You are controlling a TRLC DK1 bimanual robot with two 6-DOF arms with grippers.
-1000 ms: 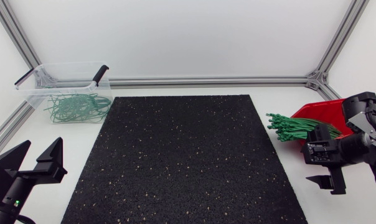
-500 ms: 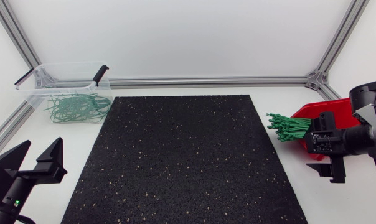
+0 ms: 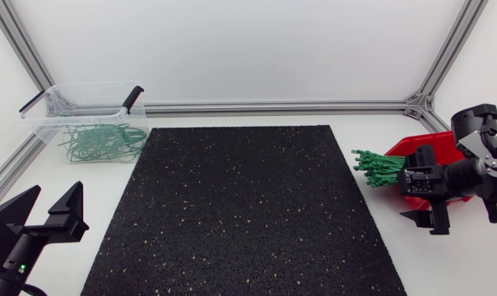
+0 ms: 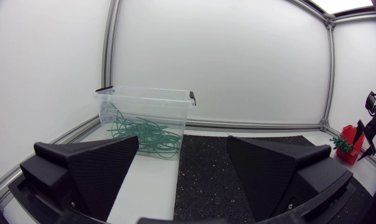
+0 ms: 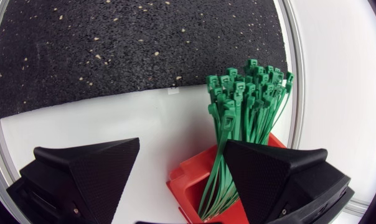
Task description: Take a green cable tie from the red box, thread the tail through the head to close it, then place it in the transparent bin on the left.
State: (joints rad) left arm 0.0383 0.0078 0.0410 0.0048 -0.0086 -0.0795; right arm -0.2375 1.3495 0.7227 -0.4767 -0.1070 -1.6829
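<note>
The red box (image 3: 436, 148) stands at the table's right edge, with a bundle of green cable ties (image 3: 380, 168) sticking out of it toward the mat. My right gripper (image 3: 424, 196) hovers over the box's near end, open and empty. In the right wrist view the ties (image 5: 244, 106) and the red box (image 5: 191, 183) lie just ahead of my right gripper (image 5: 182, 171), nearer its right finger. The transparent bin (image 3: 47, 123) sits at the far left, with several looped green ties (image 3: 104, 141) in it. My left gripper (image 3: 44, 210) rests open at the near left.
A black speckled mat (image 3: 240, 205) covers the table's middle. In the left wrist view the bin (image 4: 144, 93) is ahead of my left gripper (image 4: 182, 168), a little to its left. An aluminium frame rail (image 3: 273, 107) runs along the back.
My right gripper has shifted up toward the red box and turned a little at the wrist. The left arm has not moved.
</note>
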